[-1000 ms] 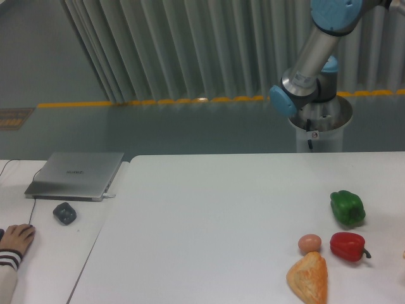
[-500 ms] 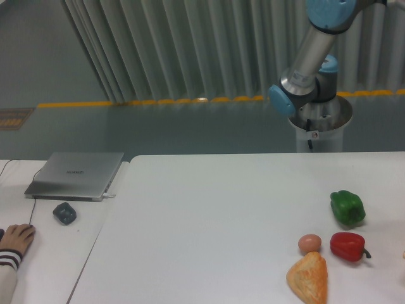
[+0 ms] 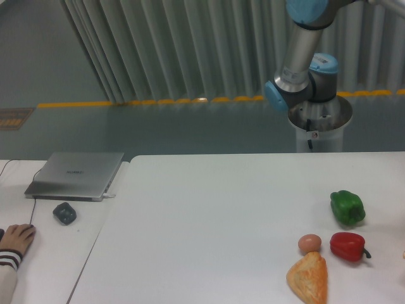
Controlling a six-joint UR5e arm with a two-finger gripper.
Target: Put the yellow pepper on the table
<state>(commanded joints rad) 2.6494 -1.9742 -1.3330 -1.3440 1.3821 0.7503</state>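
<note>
- Our arm (image 3: 297,60) has swung left over the last second; its upper link now stands nearly upright above the base behind the bench (image 3: 209,209).
- Our hand is out of view past the right edge of the frame, so we cannot tell whether it is spread or pinching anything.
- We see no yellow pepper; it may be up with the hand.
- On the bench lie a green pepper (image 3: 347,207), red pepper (image 3: 347,246), egg (image 3: 309,242) and pastry (image 3: 309,277).
- We judge the placing not yet done.
</note>
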